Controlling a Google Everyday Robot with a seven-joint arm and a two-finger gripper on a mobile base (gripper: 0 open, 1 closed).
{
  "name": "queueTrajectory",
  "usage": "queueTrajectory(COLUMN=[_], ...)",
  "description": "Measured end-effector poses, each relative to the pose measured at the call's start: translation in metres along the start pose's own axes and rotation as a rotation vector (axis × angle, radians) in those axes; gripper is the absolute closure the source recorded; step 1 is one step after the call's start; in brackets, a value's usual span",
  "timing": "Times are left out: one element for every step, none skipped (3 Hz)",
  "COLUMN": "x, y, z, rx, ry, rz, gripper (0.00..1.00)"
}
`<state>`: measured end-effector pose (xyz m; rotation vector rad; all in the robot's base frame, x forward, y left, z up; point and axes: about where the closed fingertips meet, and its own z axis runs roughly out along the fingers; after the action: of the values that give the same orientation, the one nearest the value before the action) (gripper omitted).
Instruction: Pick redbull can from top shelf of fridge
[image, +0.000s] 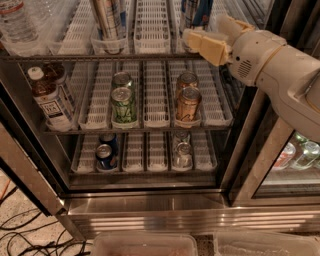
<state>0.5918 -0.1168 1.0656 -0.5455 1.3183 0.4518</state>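
Note:
The fridge (150, 205) stands open in front of me with three wire racks. On the top shelf (151, 30), a tall slim blue and silver redbull can (194, 11) stands in a right-hand lane, its top cut off by the frame edge. A second tall slim silver can (107, 19) stands in a left lane. My gripper (214, 36) is at the top shelf's front right, just in front of and slightly right of the blue can. Its tan fingers (206, 46) are spread apart and hold nothing.
The middle rack holds a short green can (123, 104), a copper can (188, 103) and a tea bottle (50, 100). The lower rack holds a blue can (105, 155) and a silver can (182, 152). A water bottle (17, 22) stands top left. Plastic bins (145, 245) sit below, and a second cooler (295, 155) is at the right.

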Motion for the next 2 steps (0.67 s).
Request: queueTrajectory(x=[0.0044,0.0052], y=[-0.0037,-0.0055], z=[0.0060,0.0139], rx=[-0.002,-0.010], ry=[0.016,0.022], rz=[0.001,0.004], gripper=[0.33,0.33])
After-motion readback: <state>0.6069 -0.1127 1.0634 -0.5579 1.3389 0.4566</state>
